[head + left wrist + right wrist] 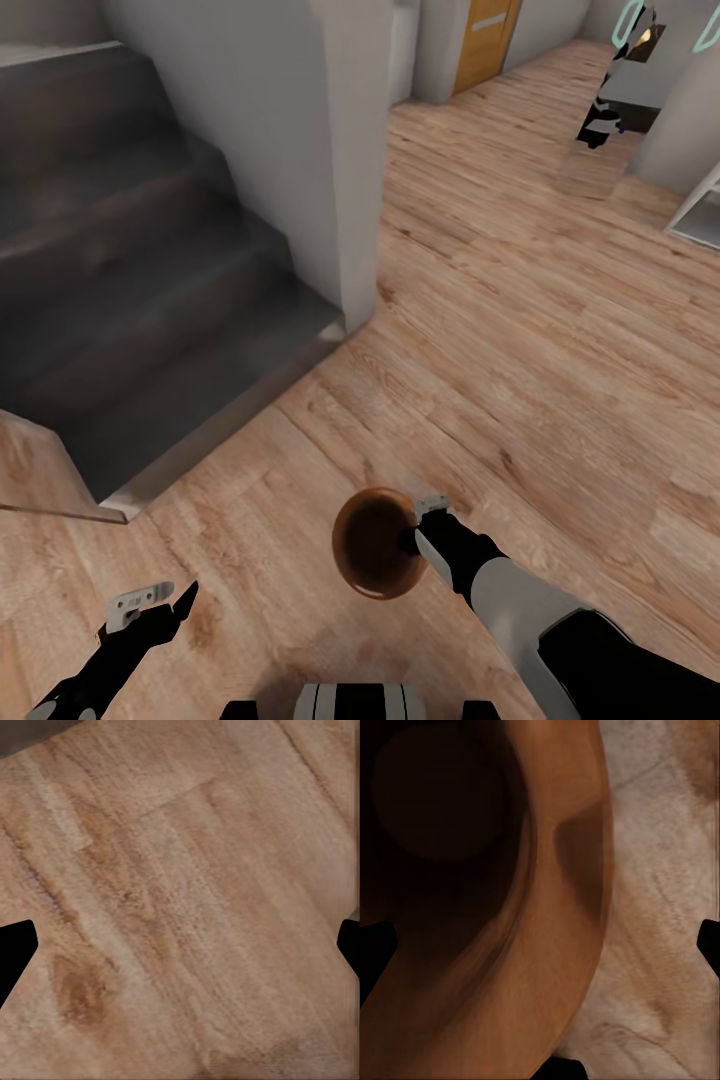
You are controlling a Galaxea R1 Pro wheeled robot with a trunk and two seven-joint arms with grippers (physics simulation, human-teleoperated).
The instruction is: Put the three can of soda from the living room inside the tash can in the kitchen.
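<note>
1. Tash can (pixel 378 543), copper-brown and glossy, hangs above the wood plank floor (pixel 520 330) at the lower middle of the head view, carried by the right end effector (pixel 424 520), which is closed on its rim at the side nearest the robot's right arm.
2. Its mouth faces the head camera, showing a dark brown inside; nothing can be made out within it.
3. In the right wrist view the bin's curved wall (pixel 547 945) and shadowed interior lie right against the camera, with pale floor planks beside them. The dark fingertips (pixel 375 945) show at the picture's edges.
4. The left end effector (pixel 158 602) hovers over the floor at the lower left of the head view, well apart from the bin. Its fingers are spread and hold nothing; the left wrist view has only bare planks (pixel 180 900) between the two fingertips.
5. A dark grey staircase (pixel 130 280) rises at the left, bounded by a pale grey wall (pixel 290 130).
6. Farther off, the floor runs toward an orange-brown door (pixel 487 40) at the top of the view.
7. Near the top right a reflected or second robot figure (pixel 612 90) stands, too small to read clearly.
8. A white frame (pixel 700 205) sits at the right edge.
</note>
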